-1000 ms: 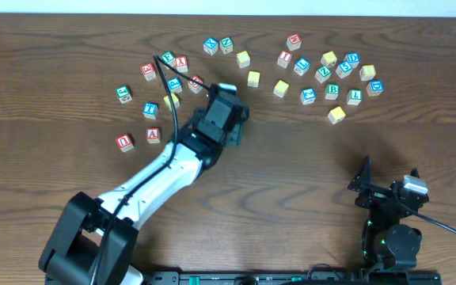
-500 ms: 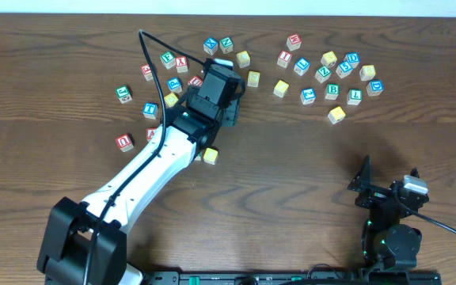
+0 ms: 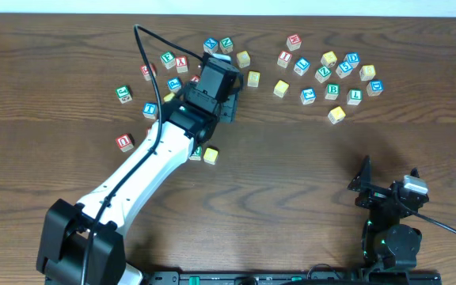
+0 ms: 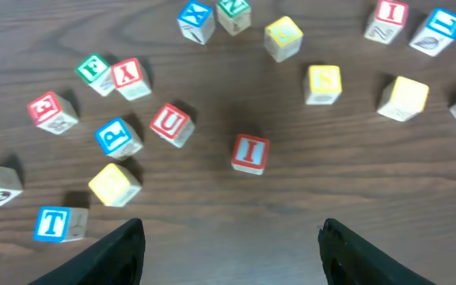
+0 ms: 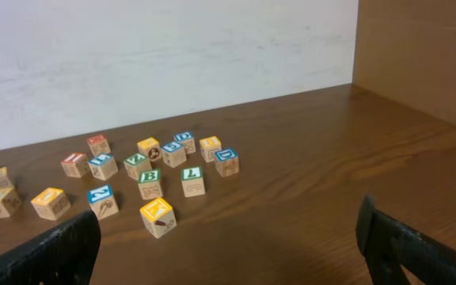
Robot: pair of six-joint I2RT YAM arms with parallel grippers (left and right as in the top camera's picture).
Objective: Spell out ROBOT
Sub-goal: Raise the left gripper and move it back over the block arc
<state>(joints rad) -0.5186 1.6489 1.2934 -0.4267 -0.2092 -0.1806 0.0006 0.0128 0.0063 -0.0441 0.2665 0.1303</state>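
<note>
Wooden alphabet blocks lie scattered along the far side of the dark brown wooden table. The left gripper hangs over the left cluster, spread wide and holding nothing, probably to pick a letter. The red-lettered I block lies just beyond its fingers, and the blue-lettered T block to their near left. The right gripper sits parked near right, also wide and empty. Compared with a second ago, the left arm has reached farther, uncovering a plain yellow block.

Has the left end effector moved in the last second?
Yes. Overhead, the left end effector has moved farther out across the table, closer to the blue X block, which stayed put.
</note>
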